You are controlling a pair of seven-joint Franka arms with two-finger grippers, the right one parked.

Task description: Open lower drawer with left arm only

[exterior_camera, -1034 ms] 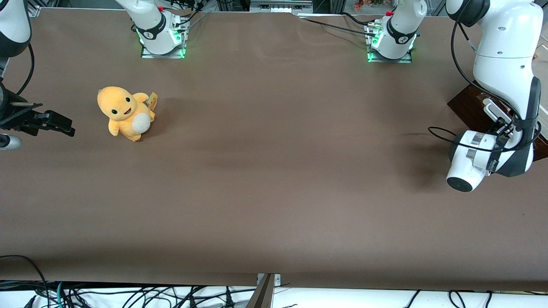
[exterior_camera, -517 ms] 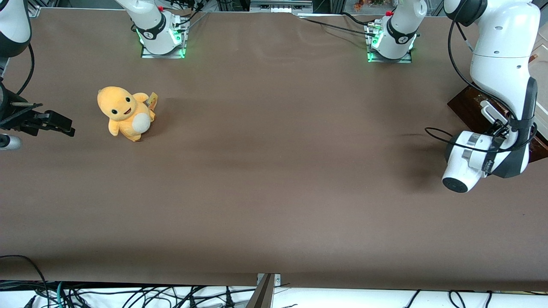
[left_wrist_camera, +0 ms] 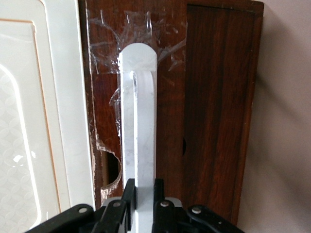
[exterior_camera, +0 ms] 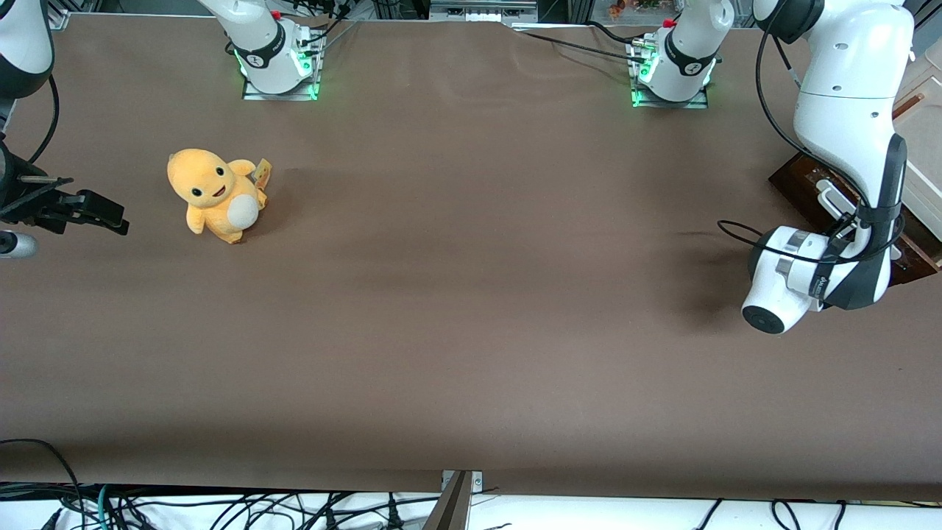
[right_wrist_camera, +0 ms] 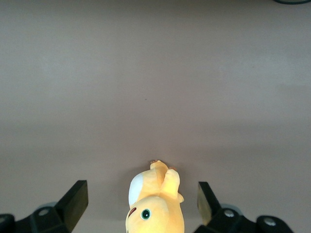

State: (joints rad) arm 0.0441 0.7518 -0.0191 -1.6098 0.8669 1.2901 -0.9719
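Table (exterior_camera: pixel 471 309): gripper (left_wrist_camera: pixel 142 194), handle (left_wrist_camera: pixel 139 116), plush (exterior_camera: pixel 215 193).

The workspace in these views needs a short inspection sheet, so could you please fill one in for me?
Surface: brown table, bare across its middle.
Job's things: lower drawer with dark wood front at the working arm's end of the table; its white bar handle has clear tape around it.
Clutter: orange plush toy toward the parked arm's end.
Grippers: gripper of the left arm is shut on the handle, one finger on each side.
Cables: black cable trails along the left arm; loose wires lie at the table edge nearest the front camera.
Surroundings: cream-white cabinet body beside the drawer front.
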